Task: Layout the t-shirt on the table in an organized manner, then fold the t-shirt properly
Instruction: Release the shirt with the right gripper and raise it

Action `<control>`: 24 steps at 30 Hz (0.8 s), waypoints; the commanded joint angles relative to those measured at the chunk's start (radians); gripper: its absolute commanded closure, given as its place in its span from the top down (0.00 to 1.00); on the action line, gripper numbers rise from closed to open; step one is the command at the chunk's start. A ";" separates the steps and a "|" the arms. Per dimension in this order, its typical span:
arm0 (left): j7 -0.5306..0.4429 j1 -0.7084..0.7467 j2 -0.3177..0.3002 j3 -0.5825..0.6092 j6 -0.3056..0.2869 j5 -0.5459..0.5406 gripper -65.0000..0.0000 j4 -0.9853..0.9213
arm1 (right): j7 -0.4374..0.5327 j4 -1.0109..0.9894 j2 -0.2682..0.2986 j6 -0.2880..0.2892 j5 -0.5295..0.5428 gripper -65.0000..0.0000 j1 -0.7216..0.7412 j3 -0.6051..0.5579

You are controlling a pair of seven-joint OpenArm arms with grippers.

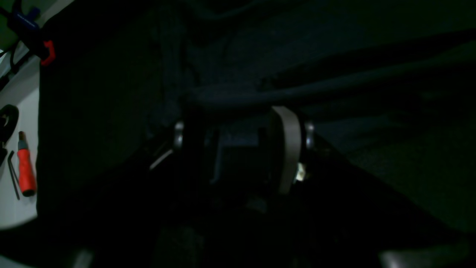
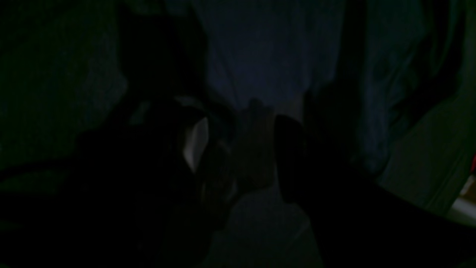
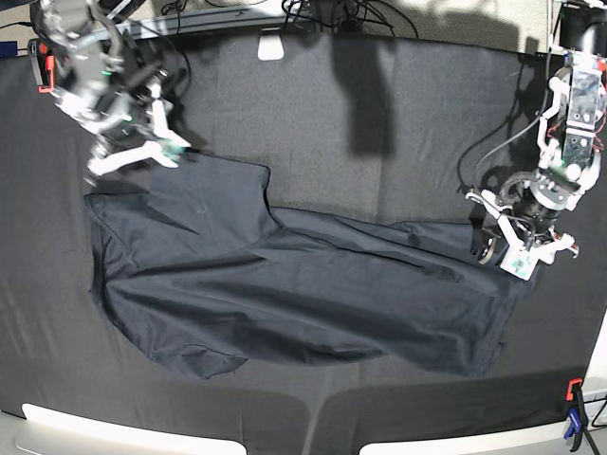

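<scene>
The dark t-shirt [image 3: 285,284] lies stretched out, rumpled and creased, across the black table [image 3: 379,123], running from the left side to the right side. In the base view my right gripper [image 3: 142,156] hovers open just above the shirt's upper left corner, holding nothing. The right wrist view is very dark: the right gripper [image 2: 243,119] shows spread fingers with bluish t-shirt [image 2: 267,56] cloth below. My left gripper [image 3: 503,254] sits at the shirt's right edge. In the left wrist view the left gripper [image 1: 234,119] has its fingers apart, just short of a fold of the t-shirt [image 1: 260,91].
Red clamps [image 3: 40,71] hold the tablecloth at the far left corner, with another clamp [image 3: 573,391] at the near right. A red-handled screwdriver [image 1: 26,167] lies off the table's edge in the left wrist view. Cables and a white object [image 3: 272,45] line the back edge.
</scene>
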 commanded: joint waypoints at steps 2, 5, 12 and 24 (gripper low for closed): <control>-0.026 -0.019 -0.014 -0.009 0.014 -0.002 0.40 0.019 | 0.008 0.013 0.014 -0.013 -0.019 0.43 0.016 -0.024; -0.026 -0.019 -0.014 -0.009 0.014 -0.002 0.40 0.019 | 0.007 0.013 0.014 -0.013 -0.022 0.37 0.019 -0.048; -0.026 -0.019 -0.014 -0.009 0.014 -0.002 0.40 0.019 | -0.006 -0.002 0.014 -0.016 -0.064 0.36 0.022 -0.051; -0.026 -0.019 -0.014 -0.009 0.014 -0.002 0.40 0.019 | -0.008 -0.093 0.014 -0.019 -0.070 0.15 0.052 -0.052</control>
